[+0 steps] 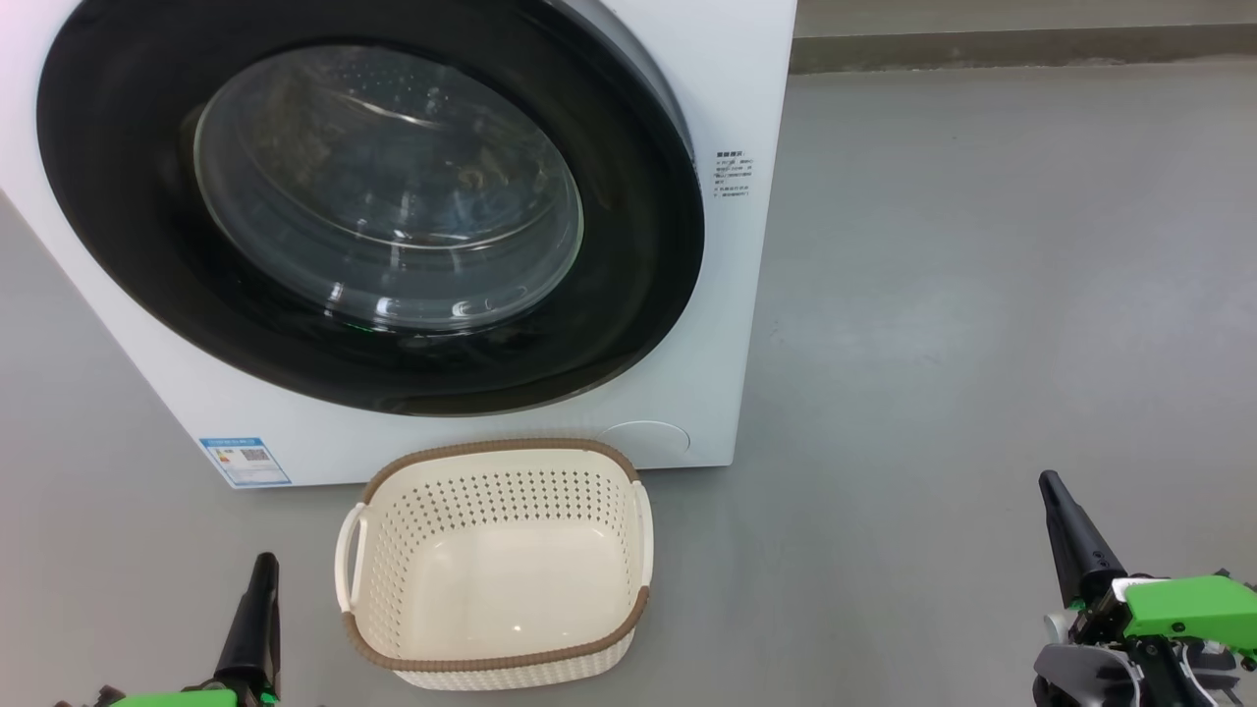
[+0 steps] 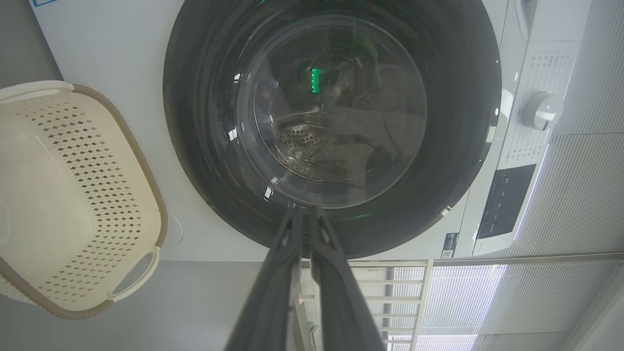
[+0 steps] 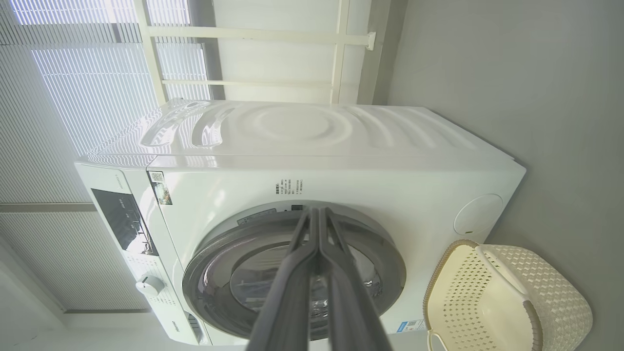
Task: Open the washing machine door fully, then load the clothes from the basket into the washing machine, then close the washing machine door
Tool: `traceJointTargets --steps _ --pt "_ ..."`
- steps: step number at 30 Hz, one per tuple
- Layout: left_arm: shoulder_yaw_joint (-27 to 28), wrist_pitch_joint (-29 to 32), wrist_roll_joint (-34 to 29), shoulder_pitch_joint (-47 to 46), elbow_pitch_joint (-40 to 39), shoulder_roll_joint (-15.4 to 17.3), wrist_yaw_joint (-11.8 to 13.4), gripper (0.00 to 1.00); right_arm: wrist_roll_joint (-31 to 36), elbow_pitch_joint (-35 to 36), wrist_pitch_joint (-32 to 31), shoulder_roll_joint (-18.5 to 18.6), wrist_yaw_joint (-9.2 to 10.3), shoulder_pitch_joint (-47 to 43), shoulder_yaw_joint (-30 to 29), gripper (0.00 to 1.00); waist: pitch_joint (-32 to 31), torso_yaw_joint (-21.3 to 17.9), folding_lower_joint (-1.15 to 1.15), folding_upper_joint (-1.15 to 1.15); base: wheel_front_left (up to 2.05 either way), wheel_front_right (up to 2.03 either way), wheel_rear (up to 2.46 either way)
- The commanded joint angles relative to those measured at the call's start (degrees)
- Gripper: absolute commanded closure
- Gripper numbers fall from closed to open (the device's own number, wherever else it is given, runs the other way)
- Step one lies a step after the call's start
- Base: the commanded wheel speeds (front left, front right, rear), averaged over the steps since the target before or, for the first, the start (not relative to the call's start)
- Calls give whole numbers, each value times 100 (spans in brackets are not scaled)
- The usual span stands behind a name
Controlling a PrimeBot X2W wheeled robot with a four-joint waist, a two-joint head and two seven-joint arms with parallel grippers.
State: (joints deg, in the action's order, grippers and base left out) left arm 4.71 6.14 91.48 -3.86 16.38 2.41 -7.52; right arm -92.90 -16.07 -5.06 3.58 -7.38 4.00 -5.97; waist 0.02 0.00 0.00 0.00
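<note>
Straight ahead, the white front-loading washing machine (image 1: 756, 88) stands on the grey floor (image 1: 982, 295). The washing machine door (image 1: 393, 196) lies shut, its glossy black rim flush against the white front and its clear glass bowl bulging outward. Behind the glass the perforated steel drum (image 2: 297, 139) shows, along with a dim bluish-brown patch (image 1: 471, 187) too blurred to name. A small blue label sticker (image 1: 245, 461) sits at the lower left corner of the front panel, and a round white cover (image 1: 643, 438) at the lower right. The cream perforated basket (image 1: 491, 501) with its brown rim rests upright on the floor just in front of the machine, below the door, its bare bottom showing and its 2 handles at either side. The left hand (image 1: 265, 562) hangs at the lower left of the head view, near the basket's left handle but apart from it. In the left wrist view its 2 dark fingers (image 2: 273, 292) meet at the tips, clenched on nothing, and point at the edge of the door's glass. The right hand (image 1: 1053, 483) hovers at the lower right above the floor, well apart from basket and machine. In the right wrist view its fingers (image 3: 292, 292) are likewise pressed together, grasping nothing, and their tips line up with the door's rim. The white control knob (image 3: 149, 285) is near that view's lower left.
</note>
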Motion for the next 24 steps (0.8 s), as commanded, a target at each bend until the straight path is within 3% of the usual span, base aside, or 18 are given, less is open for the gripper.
traceJointTargets --steps 1,24 --pt "192 42 60 -278 -189 47 4 100 -43 177 -33 34 -11 247 81 100 0 0 0 0 0 0 0" --pt "192 42 60 -278 -188 47 4 100 -28 176 -46 22 -11 249 64 100 0 0 0 0 0 0 0"
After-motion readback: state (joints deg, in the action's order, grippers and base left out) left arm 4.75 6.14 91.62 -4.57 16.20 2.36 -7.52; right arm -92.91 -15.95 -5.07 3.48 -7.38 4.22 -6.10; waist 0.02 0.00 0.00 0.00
